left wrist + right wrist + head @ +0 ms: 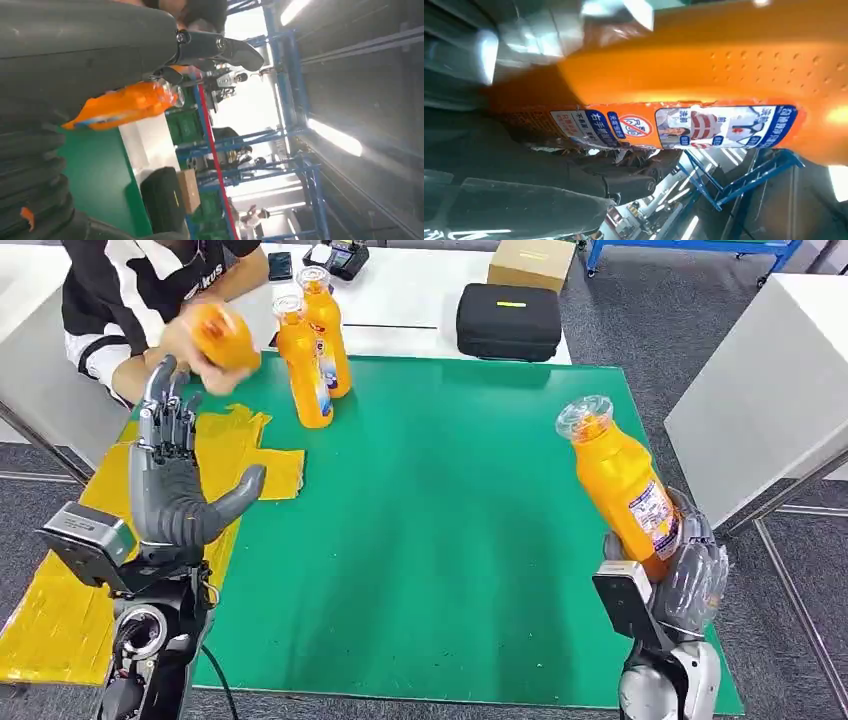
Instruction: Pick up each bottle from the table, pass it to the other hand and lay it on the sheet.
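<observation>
- Orange bottle [625,485] gripped upright in right hand [690,575], lifted at the mat's edge.
- Left hand [180,490] spread, holding nothing.
- Handover's next, I'd guess: bring both hands together mid-table.

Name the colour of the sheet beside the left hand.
Yellow sheet, clearest in the head view.

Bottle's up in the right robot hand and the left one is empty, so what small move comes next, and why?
Probably bring the right robot hand inward over the green mat, carrying its bottle toward the left robot hand. The left is raised, fingers spread and empty above the yellow sheet, ready to receive, but a wide gap separates them. A person's hands are lifting another bottle near it, so go slowly.
</observation>
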